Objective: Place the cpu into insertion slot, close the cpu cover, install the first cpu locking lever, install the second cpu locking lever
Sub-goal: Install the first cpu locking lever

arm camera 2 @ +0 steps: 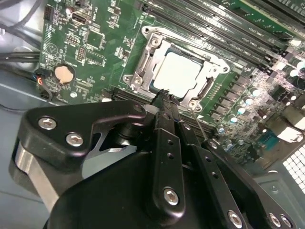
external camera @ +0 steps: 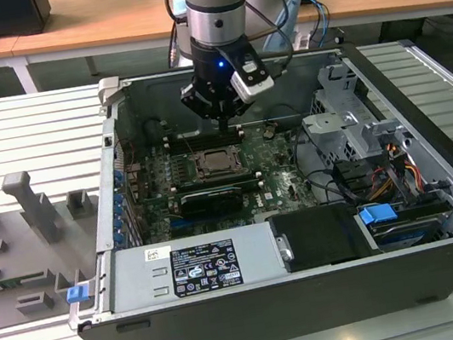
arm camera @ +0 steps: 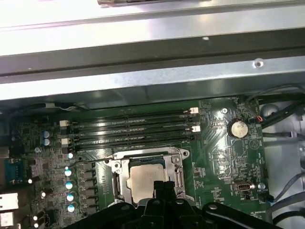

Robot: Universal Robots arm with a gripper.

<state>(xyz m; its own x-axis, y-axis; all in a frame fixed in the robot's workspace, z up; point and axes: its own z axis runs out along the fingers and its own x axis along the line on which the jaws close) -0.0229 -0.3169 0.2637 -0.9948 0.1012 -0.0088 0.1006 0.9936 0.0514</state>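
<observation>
Gripper (arm camera 2: 164, 96) fingers pressed together, nothing btwn them, tips hanging above the cpu (arm camera 2: 177, 75). Cpu lies flat in the insertion slot (arm camera 2: 206, 87) w/ the cpu cover (arm camera 2: 186, 45) down around it. Beyond: memory slots (arm camera: 133, 129), then case wall (arm camera: 143, 71).

Bright, even light, with white glare on the case rim (arm camera: 143, 12).

Below me lies the green printed motherboard (external camera: 277, 175). Long black memory slots (arm camera: 131, 130) run across it, and a round silver coin battery (arm camera: 237, 128) sits on it near one edge. Off the board toward the exterior view's right stands a grey metal drive cage (external camera: 348, 120). A silver labelled power supply box (external camera: 195, 268) lies beside the board's near edge.
</observation>
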